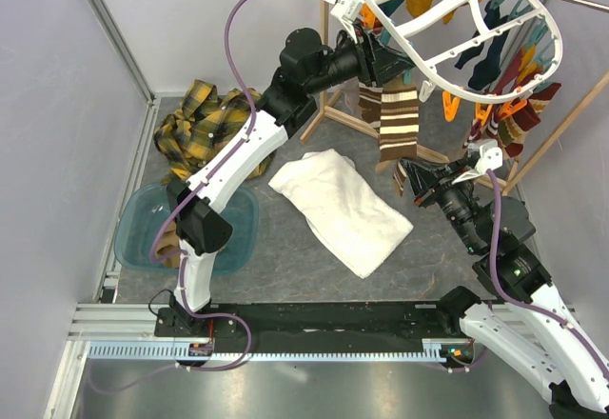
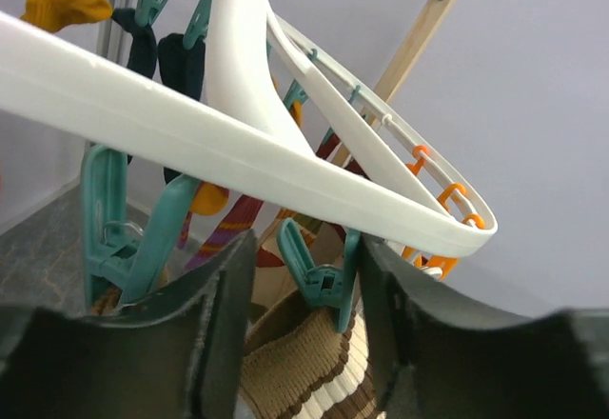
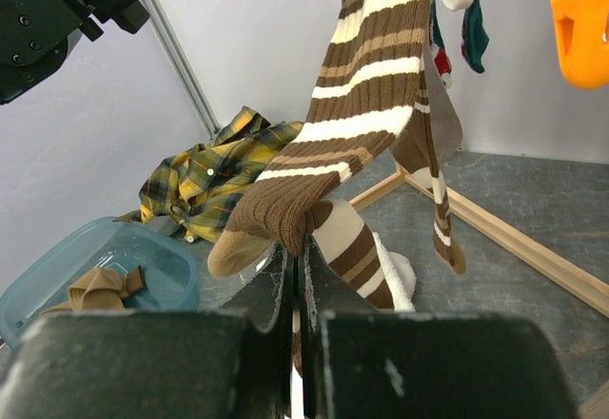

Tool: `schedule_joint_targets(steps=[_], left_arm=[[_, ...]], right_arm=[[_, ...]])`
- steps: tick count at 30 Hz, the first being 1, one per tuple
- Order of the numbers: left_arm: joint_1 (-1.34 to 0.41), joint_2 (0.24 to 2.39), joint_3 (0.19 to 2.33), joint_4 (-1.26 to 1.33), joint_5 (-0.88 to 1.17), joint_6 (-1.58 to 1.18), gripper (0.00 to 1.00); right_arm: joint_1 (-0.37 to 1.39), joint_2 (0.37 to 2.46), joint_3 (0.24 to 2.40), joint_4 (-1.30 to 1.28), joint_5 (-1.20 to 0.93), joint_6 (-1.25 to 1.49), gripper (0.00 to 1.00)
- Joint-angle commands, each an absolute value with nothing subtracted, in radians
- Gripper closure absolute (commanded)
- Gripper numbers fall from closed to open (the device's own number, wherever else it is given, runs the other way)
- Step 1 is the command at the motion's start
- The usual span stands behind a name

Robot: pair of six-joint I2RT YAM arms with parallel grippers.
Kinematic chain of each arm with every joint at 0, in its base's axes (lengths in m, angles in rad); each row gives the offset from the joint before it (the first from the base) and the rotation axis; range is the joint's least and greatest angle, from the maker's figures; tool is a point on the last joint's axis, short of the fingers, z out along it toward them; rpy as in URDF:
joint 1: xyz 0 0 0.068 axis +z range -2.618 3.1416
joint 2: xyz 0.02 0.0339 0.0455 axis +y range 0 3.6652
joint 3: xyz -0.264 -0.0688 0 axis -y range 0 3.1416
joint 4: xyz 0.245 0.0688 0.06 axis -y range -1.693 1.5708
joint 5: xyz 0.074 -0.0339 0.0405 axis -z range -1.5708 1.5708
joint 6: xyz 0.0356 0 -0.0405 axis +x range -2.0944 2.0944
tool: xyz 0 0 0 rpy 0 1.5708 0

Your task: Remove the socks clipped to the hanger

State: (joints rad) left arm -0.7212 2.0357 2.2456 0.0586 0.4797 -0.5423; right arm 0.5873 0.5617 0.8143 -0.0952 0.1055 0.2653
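The white ring hanger point(image 1: 419, 67) hangs at the top right, with several socks point(image 1: 490, 52) clipped round it. A brown and cream striped sock point(image 1: 400, 124) hangs from a teal clip point(image 2: 328, 281) under the hanger's rim point(image 2: 190, 124). My left gripper point(image 1: 392, 69) is open, its fingers point(image 2: 224, 324) on either side of that clip; the right finger touches it. My right gripper point(image 1: 407, 176) is shut on the sock near its heel. In the right wrist view the sock point(image 3: 371, 105) runs up taut from the right gripper point(image 3: 297, 248).
A white towel point(image 1: 343, 205) lies mid-table. A yellow-black plaid shirt point(image 1: 205, 129) lies at the back left. A teal bin point(image 1: 238, 219) at the left holds a tan sock point(image 3: 100, 286). The wooden rack frame point(image 1: 557, 133) stands at the right, its foot point(image 3: 504, 238) on the table.
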Motion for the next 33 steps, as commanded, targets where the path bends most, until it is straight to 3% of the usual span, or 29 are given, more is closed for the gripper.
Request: schedule_joint_targets(steps=[1, 4, 10, 11, 12, 13, 15, 16, 21, 23, 33], left_arm=[[-0.719, 2.039, 2.278, 0.132, 0.506, -0.598, 0.72], [-0.719, 2.033, 2.272, 0.109, 0.499, -0.601, 0.98], [-0.719, 1.987, 2.168, 0.104, 0.503, -0.586, 0.98], [-0.719, 1.977, 2.133, 0.101, 0.502, -0.581, 0.93], [-0.719, 1.955, 2.114, 0.097, 0.489, -0.574, 0.73], [-0.718, 1.942, 2.094, 0.097, 0.483, -0.569, 0.62], [-0.718, 1.916, 2.046, 0.091, 0.468, -0.551, 0.42], [-0.718, 1.892, 2.016, 0.087, 0.462, -0.543, 0.39], [-0.716, 1.793, 1.907, 0.043, 0.390, -0.460, 0.26], [-0.716, 1.729, 1.829, 0.022, 0.356, -0.410, 0.25], [-0.716, 1.416, 1.553, -0.299, 0.399, -0.178, 0.21]], right_arm=[[0.591, 0.557, 0.830, -0.081, 0.103, 0.278, 1.00], [0.589, 0.560, 0.834, -0.087, 0.097, 0.291, 1.00], [0.589, 0.545, 0.851, -0.149, 0.107, 0.288, 1.00], [0.591, 0.543, 0.854, -0.161, 0.103, 0.284, 1.00], [0.591, 0.537, 0.859, -0.184, 0.103, 0.279, 1.00], [0.591, 0.529, 0.871, -0.195, 0.100, 0.269, 1.00], [0.591, 0.526, 0.891, -0.234, 0.091, 0.258, 1.00], [0.591, 0.520, 0.897, -0.248, 0.087, 0.252, 1.00], [0.591, 0.511, 0.923, -0.304, 0.022, 0.256, 0.96], [0.591, 0.537, 0.954, -0.345, -0.029, 0.278, 0.91], [0.591, 0.612, 1.040, -0.354, -0.166, 0.343, 0.92]])
